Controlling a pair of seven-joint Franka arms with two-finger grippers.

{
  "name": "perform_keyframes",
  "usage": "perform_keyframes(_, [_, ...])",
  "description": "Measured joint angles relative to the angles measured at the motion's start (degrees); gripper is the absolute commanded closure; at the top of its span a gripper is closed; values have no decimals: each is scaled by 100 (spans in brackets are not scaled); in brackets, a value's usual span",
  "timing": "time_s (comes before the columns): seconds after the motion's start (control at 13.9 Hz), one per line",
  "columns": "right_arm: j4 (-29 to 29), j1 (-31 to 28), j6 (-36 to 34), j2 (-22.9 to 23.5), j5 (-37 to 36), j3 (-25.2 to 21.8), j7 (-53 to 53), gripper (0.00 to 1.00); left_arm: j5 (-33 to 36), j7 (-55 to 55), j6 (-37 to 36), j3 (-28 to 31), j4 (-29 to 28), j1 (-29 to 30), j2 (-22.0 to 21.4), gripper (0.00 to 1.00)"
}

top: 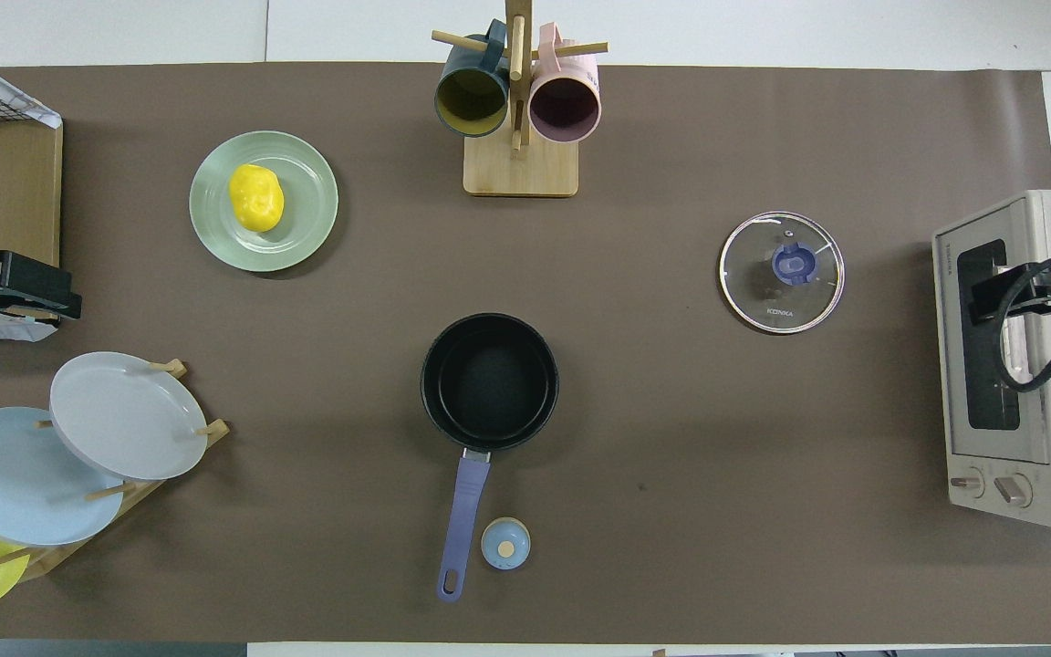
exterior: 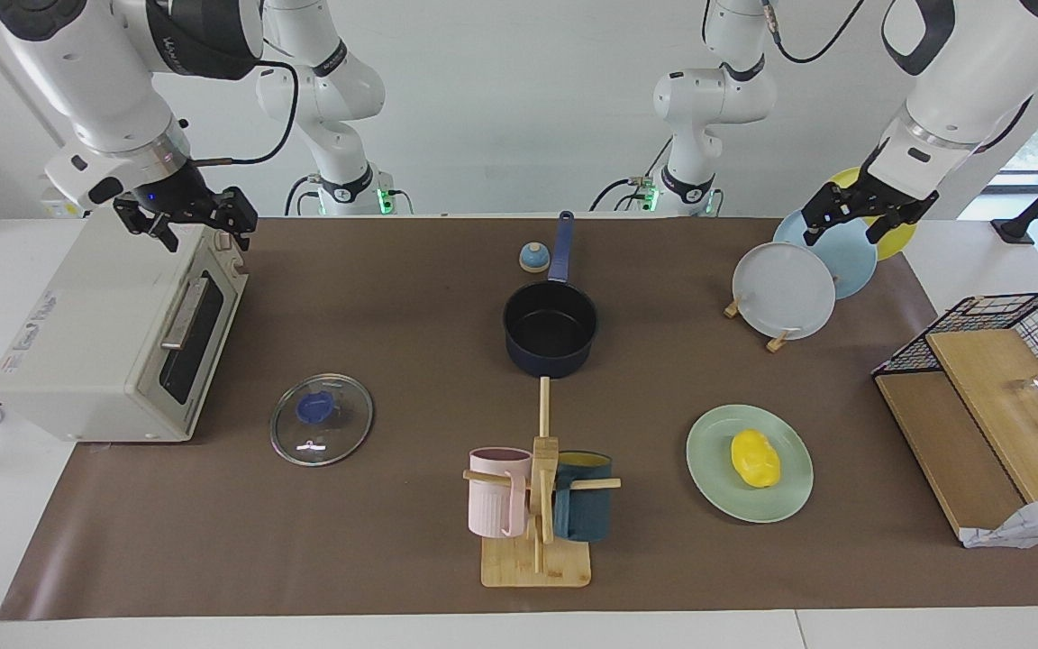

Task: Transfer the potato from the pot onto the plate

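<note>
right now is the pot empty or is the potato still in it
Empty. The pot shows only its bare black inside, and the potato lies on the mint-green plate, with neither claw near it.

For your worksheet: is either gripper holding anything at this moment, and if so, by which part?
Nothing is held. The left gripper hangs open over the plate rack, the right gripper open over the toaster oven; the potato lies on the plate.
</note>
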Motion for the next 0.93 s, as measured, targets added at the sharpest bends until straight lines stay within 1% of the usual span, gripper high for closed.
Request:
perform_keyframes(0.43, [0,0,0,0,0,0,0,0,181,333,-193,-7,231,-44,-154,0])
perform_keyframes(0.93, [0,0,0,0,0,0,0,0,179,343,-197,-3,154,-44,-61,0])
